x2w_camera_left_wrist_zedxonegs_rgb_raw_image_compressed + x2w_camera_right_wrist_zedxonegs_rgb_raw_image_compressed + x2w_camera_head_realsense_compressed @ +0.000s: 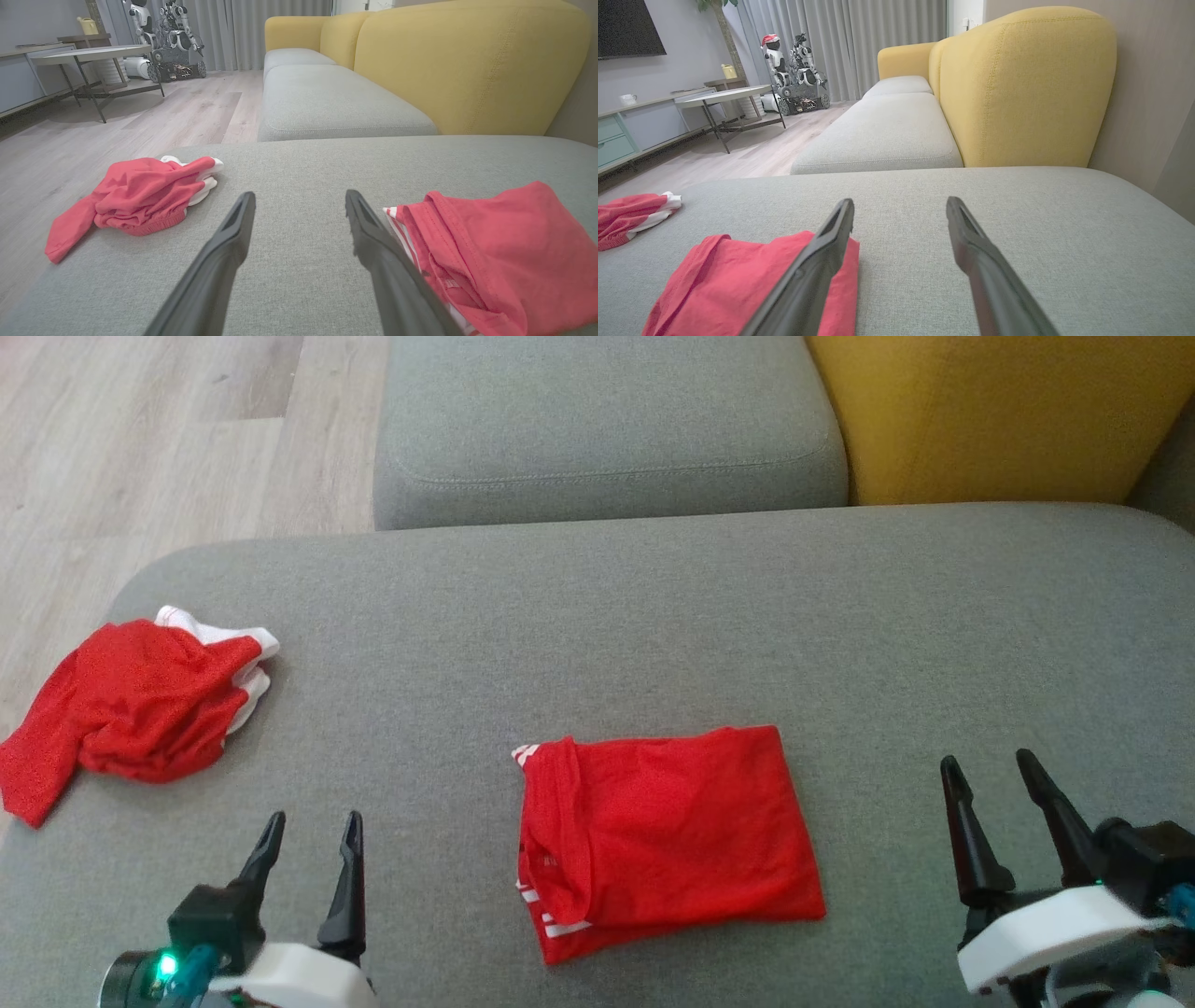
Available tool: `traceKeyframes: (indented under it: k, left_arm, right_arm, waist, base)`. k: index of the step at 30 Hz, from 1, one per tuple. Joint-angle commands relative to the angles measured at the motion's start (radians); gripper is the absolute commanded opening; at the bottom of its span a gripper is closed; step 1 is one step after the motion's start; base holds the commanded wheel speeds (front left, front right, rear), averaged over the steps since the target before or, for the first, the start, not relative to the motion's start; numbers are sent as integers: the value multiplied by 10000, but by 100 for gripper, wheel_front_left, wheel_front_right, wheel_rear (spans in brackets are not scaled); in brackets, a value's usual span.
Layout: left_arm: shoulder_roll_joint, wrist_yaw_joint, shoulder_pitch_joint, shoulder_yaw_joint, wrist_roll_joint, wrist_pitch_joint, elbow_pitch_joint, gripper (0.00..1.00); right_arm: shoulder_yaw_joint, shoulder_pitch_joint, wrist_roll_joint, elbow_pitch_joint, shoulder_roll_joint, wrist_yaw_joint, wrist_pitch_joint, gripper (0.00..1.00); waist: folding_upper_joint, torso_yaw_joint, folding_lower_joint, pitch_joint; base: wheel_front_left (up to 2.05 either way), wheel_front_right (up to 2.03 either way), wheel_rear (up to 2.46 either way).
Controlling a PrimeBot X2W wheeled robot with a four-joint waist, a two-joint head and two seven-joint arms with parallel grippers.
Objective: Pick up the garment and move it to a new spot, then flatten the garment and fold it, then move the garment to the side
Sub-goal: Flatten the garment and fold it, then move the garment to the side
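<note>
A folded red garment [663,835] with white stripes at its left edge lies flat in the middle of the grey sofa seat [653,635]; it also lies at the right of the left wrist view [495,252] and at the lower left of the right wrist view [738,289]. My left gripper [310,829] [299,200] hovers open to its left, nothing between the fingers. On the other side, my right gripper [988,767] [900,207] is open and holds nothing.
A second red and white garment [131,709] [135,200] [630,217] lies crumpled at the seat's left edge, partly hanging over. Behind are another grey cushion [607,429] and a yellow backrest [999,411]. Wooden floor [140,439] lies to the left; a table [93,56] and a parked robot [173,42] stand far off.
</note>
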Motion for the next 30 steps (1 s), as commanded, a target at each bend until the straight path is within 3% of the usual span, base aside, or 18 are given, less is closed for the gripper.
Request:
traceKeyframes:
  k: [1, 19, 30]
  left_arm:
    - [228, 86, -454, 422, -46, -13, -360, 100]
    - [168, 211, -718, 277, -18, 13, -554, 100]
    - [-137, -172, -1776, 59, -24, -408, -162, 100]
  right_arm:
    - [174, -372, 19, -334, -59, -7, -48, 100]
    - [68, -499, -36, -38, -64, -7, 44, 100]
    - [727, -1487, 156, 2098, -194, -7, 180, 100]
  waist:
    - [0, 6, 0, 8]
    - [0, 230, 0, 242]
    - [0, 1350, 0, 839]
  base:
    - [0, 0, 0]
    - [0, 0, 0]
    - [0, 0, 0]
